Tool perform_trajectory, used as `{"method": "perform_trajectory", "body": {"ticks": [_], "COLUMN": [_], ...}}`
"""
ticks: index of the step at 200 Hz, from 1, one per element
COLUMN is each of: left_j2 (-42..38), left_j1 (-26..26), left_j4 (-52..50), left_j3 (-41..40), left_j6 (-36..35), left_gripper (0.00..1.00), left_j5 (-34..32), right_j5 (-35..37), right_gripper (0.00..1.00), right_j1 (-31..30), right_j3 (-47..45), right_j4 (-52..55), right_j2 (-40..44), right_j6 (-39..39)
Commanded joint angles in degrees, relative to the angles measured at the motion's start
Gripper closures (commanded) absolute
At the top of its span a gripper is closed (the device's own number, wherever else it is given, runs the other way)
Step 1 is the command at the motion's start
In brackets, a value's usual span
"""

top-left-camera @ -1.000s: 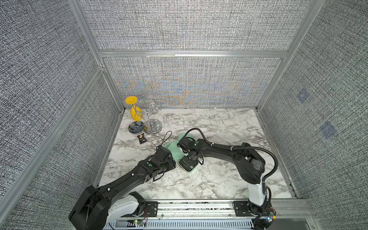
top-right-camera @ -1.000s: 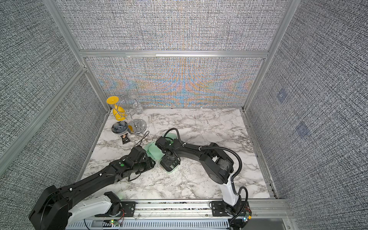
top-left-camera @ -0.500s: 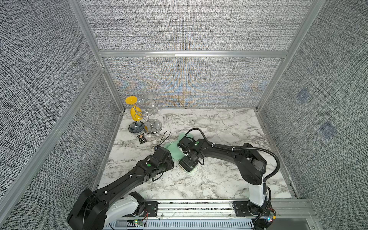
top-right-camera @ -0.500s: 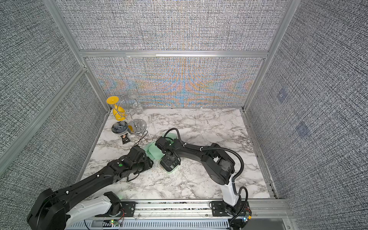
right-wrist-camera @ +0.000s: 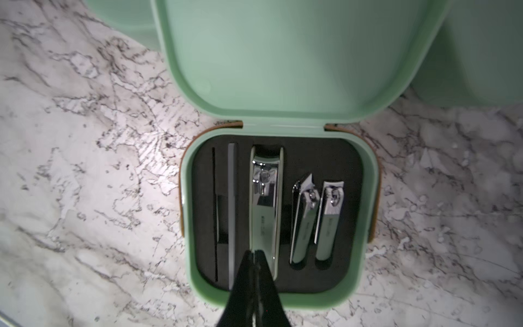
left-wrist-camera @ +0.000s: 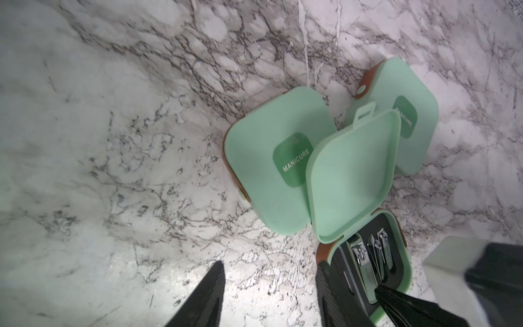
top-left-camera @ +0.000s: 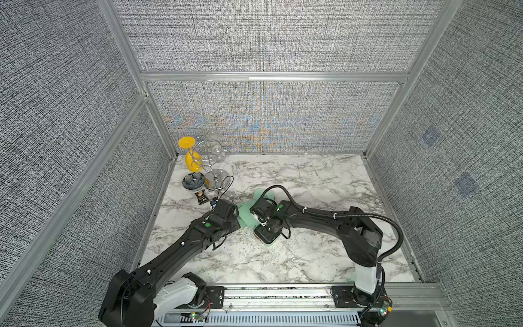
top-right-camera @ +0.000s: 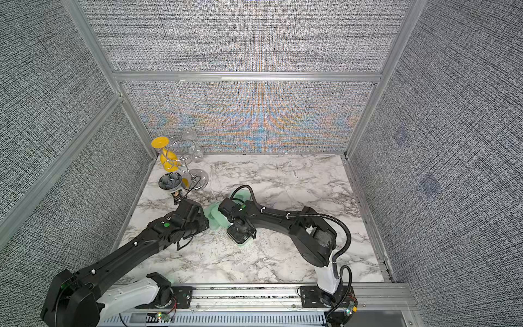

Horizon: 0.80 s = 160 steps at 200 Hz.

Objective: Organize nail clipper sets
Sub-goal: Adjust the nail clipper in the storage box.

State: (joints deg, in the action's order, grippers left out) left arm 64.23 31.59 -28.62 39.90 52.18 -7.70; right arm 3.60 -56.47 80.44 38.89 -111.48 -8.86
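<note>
Low over the marble table (top-left-camera: 325,181), left of centre: three mint-green sets (top-left-camera: 245,216) huddled between the two arms. Biggest worry first: could skate the whole open case (right-wrist-camera: 283,298) across that slick marble, given an off-square push from the right gripper (right-wrist-camera: 254,253) and nothing bracing the base. Could also tip the raised lid (right-wrist-camera: 283,56) forward onto the gripper with one bump near the hinge. No help from the left gripper (left-wrist-camera: 269,264): partly spread, gripping nothing, hanging well above the table, left of the open case's brown-strapped corner, too far off to snag it. Right gripper pinched fully together, nothing visibly caught in the pinch, poised at the near end of the large clipper (right-wrist-camera: 266,203). Might lever that clipper out of its slot by pressing at the very end, or skid onto the grey file (right-wrist-camera: 231,212) alongside. Now the looks, big to small: first closed case (left-wrist-camera: 263,170) and second closed case (left-wrist-camera: 418,124), rounded squares, MANICURE labels up, brown straps at the edges, flanking the open lid. Black foam (right-wrist-camera: 351,226) inside the open case, tools parallel in cut slots: large clipper bright and straight, angled-jaw clipper (right-wrist-camera: 304,218) looking slightly rolled, small clipper (right-wrist-camera: 329,218) flat beside it. Last, a thin dark slot (right-wrist-camera: 214,212), filled or empty impossible to say.
</note>
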Motion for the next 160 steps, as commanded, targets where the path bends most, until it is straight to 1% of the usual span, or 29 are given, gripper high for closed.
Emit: {"method": "perform_trajectory", "body": {"ticks": [1,82,116,138,160], "left_j2": [1.68,7.53,10.69,13.55,17.99], "left_j1": [-1.27,-5.54,-8.57,-10.64,-11.54], "left_j4": [-0.73,1.93,2.54,4.81,6.54], "left_j3": [1.96,4.72,6.58,7.84,10.06], "left_j6": [-3.99,-8.33,-11.22,-13.79,-15.97], "left_gripper": [0.46,0.46,0.46,0.46,0.47], "left_j5": [-1.64,-1.80,-1.10,1.69,4.97], "right_j5": [-0.70,0.54,1.18,3.21,5.66], "right_gripper": [0.94,0.94,0.94,0.91,0.86], "right_j1": [-0.09,0.06,0.05,0.04,0.21], "right_j3": [0.02,-0.59,0.17,1.11,0.50], "right_j4": [-0.84,-1.20,0.04,2.27,5.54], "right_j2": [-0.55,-3.24,0.63,4.35,7.19], "right_j6": [-0.89,-1.07,-1.16,-1.99,-6.55]}}
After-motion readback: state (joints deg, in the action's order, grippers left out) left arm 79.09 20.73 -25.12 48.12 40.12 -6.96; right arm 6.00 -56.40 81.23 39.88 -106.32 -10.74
